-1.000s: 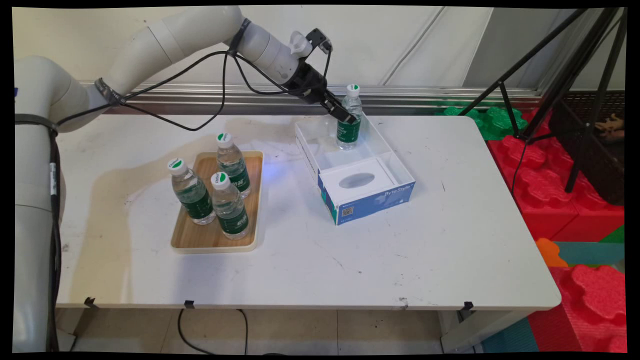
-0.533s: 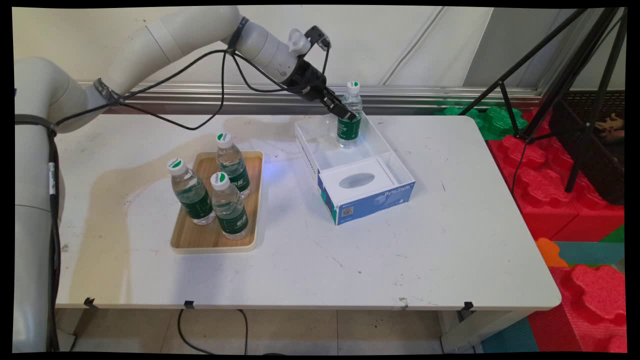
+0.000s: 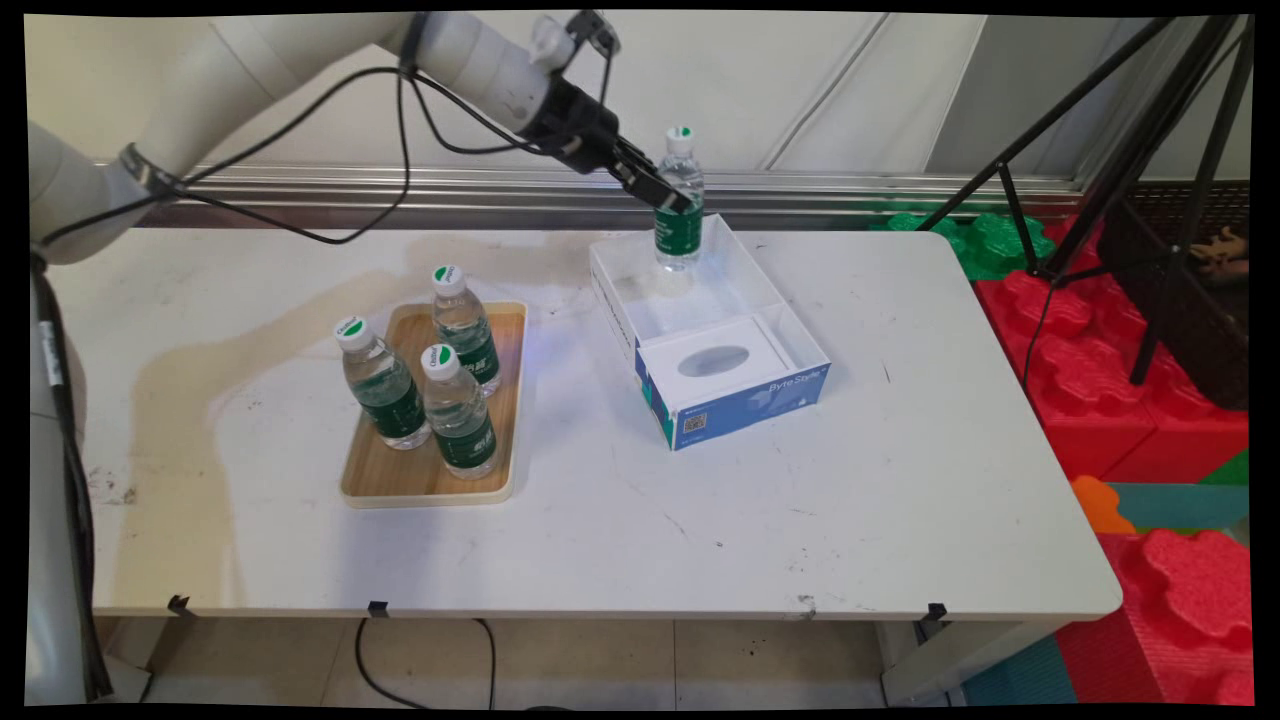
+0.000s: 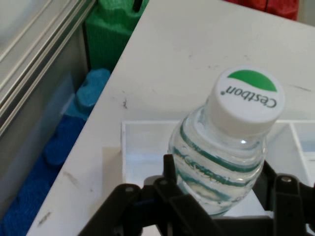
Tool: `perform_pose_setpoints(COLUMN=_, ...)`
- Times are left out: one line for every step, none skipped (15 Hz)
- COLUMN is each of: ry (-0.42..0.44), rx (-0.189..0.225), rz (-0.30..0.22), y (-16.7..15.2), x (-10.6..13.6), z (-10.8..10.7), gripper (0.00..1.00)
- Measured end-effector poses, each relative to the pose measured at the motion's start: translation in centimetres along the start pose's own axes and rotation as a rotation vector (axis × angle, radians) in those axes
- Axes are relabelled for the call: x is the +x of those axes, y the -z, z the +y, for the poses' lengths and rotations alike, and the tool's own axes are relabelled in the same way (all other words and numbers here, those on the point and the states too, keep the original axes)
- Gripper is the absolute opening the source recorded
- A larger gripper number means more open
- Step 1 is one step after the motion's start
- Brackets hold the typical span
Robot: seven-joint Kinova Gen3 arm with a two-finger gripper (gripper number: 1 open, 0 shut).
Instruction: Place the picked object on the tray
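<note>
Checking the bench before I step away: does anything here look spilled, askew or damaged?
Nothing spilled or damaged. One water bottle hangs upright in the gripper above the open box; three bottles stand upright on the wooden tray.

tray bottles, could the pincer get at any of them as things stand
Probably not right now: the pincer is shut on a water bottle held above the open box, so it has no free grip. The three tray bottles stand upright and uncovered on the wooden tray, with nothing over them.
</note>
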Motion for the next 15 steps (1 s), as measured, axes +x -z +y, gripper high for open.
perform_pose_setpoints(ry=0.002, rx=-0.002, rz=0.008, y=1.2, x=0.0, z=0.2, gripper=0.0)
perform_pose_setpoints(ry=0.005, rx=-0.007, rz=0.021, y=3.6, x=0.1, z=0.5, gripper=0.0)
perform_pose_setpoints(ry=0.007, rx=-0.01, rz=0.027, y=4.9, x=0.1, z=0.7, gripper=0.0)
perform_pose_setpoints(ry=0.01, rx=-0.01, rz=0.032, y=6.4, x=0.0, z=0.9, gripper=0.0)
perform_pose_setpoints(ry=0.013, rx=-0.01, rz=0.036, y=7.7, x=-0.1, z=1.0, gripper=0.0)
perform_pose_setpoints(ry=0.018, rx=-0.009, rz=0.039, y=8.9, x=-0.1, z=1.1, gripper=0.0)
perform_pose_setpoints(ry=0.022, rx=-0.007, rz=0.043, y=10.4, x=-0.3, z=1.3, gripper=0.0)
perform_pose_setpoints(ry=0.026, rx=-0.007, rz=0.046, y=11.7, x=-0.4, z=1.4, gripper=0.0)
perform_pose_setpoints(ry=0.03, rx=-0.006, rz=0.048, y=12.8, x=-0.6, z=1.6, gripper=0.0)
perform_pose_setpoints(ry=0.033, rx=-0.006, rz=0.051, y=14.1, x=-0.7, z=1.8, gripper=0.0)
perform_pose_setpoints(ry=0.036, rx=-0.005, rz=0.052, y=15.0, x=-0.9, z=1.9, gripper=0.0)
perform_pose_setpoints(ry=0.039, rx=-0.004, rz=0.053, y=16.3, x=-1.1, z=2.1, gripper=0.0)
perform_pose_setpoints(ry=0.041, rx=-0.004, rz=0.053, y=17.1, x=-1.3, z=2.2, gripper=0.0)
perform_pose_setpoints(ry=0.044, rx=-0.003, rz=0.052, y=18.4, x=-1.6, z=2.4, gripper=0.0)
perform_pose_setpoints(ry=0.045, rx=-0.002, rz=0.05, y=19.2, x=-1.8, z=2.6, gripper=0.0)
